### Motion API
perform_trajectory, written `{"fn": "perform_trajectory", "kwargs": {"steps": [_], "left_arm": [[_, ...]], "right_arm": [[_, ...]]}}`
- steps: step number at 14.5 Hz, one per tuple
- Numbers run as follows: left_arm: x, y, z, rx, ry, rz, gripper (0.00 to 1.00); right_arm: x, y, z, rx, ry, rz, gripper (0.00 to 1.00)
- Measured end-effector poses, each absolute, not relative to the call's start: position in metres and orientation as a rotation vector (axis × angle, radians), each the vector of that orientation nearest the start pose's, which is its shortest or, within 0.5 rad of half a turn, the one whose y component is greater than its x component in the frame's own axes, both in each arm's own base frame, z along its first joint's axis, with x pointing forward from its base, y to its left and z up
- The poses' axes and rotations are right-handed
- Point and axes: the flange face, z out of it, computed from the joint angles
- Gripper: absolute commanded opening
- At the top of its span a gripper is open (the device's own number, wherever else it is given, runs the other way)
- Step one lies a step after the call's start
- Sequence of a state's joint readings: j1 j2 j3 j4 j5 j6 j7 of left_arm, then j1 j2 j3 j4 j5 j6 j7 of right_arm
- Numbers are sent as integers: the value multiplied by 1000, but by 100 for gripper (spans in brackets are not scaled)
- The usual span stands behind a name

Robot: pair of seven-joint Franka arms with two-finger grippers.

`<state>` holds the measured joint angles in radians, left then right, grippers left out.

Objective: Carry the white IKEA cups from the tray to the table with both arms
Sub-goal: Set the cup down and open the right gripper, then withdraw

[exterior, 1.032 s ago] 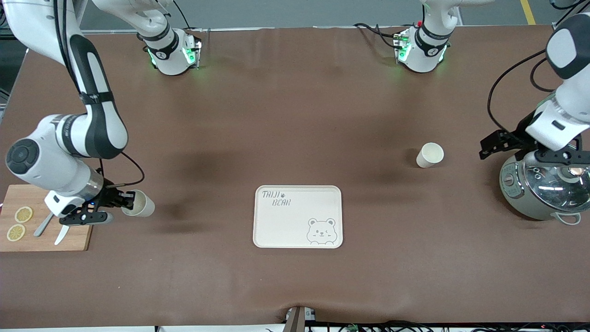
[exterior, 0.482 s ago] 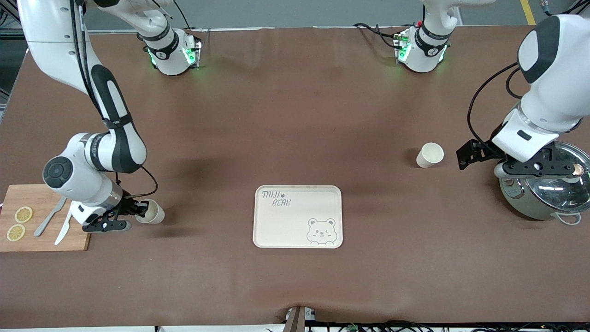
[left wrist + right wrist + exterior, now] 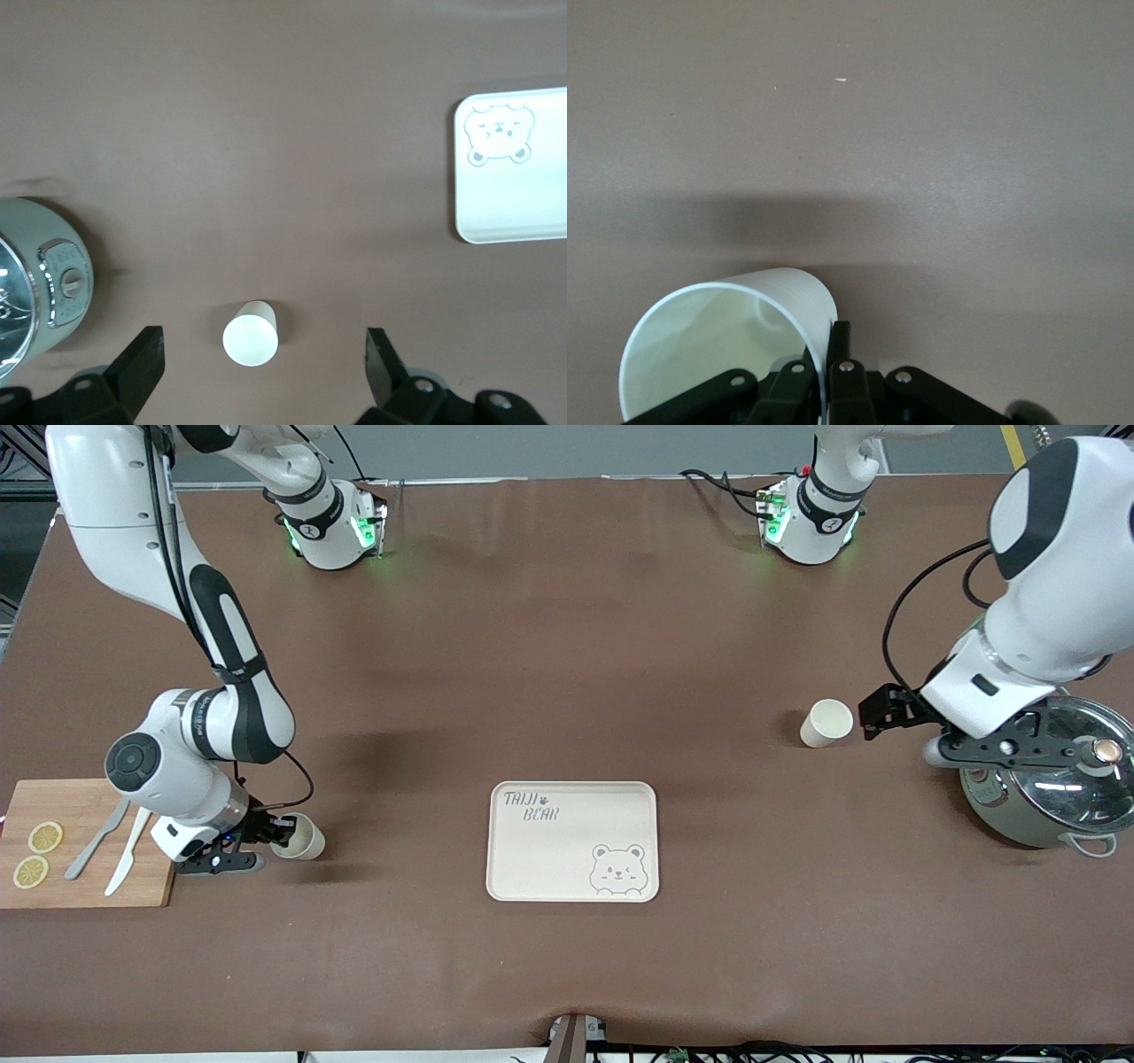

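Observation:
One white IKEA cup (image 3: 827, 723) stands upright on the brown table, toward the left arm's end. My left gripper (image 3: 886, 708) hovers beside it, open and empty. In the left wrist view the cup (image 3: 251, 332) lies between the two spread fingers (image 3: 142, 365) with clear gaps on both sides. My right gripper (image 3: 273, 835) is shut on the rim of the second white cup (image 3: 301, 837), low over the table beside the cutting board. In the right wrist view the cup wall (image 3: 726, 332) is pinched between the fingers (image 3: 838, 350), one inside and one outside.
A cream bear tray (image 3: 572, 841) lies at the table's middle, nearer the front camera. A grey-green pot with a glass lid (image 3: 1045, 784) stands under the left arm's wrist. A wooden cutting board (image 3: 80, 846) with lemon slices and cutlery lies at the right arm's end.
My right gripper has carried its cup away from the cutting board toward the tray and lower. My left gripper has moved from over the pot to beside the standing cup.

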<state>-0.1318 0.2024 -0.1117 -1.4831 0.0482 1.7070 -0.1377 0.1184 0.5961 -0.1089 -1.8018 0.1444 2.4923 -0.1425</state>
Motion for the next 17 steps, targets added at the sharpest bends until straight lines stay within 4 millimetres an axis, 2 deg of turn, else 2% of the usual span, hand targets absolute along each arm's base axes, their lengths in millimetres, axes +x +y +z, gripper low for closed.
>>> {"fn": "perform_trajectory", "kwargs": {"steps": [5,7,9,10,17], "left_arm": [[607,-156,542,-3104,212,50,100],[607,-157,543,-3105,213,47,100],[608,-156,544,-3105,211,45,100],[608,-155,544,-3106,208,45,100],[603,-135,558,-3111,165,67,100]], "right_arm": [[665,12,218,-3107,-89,-171,0],[665,12,217,-3107,-88,-173,38],[666,12,218,-3106,-89,-177,90],[666,13,218,-3106,-90,-177,100],[668,13,221,-3105,-93,-189,100]]}}
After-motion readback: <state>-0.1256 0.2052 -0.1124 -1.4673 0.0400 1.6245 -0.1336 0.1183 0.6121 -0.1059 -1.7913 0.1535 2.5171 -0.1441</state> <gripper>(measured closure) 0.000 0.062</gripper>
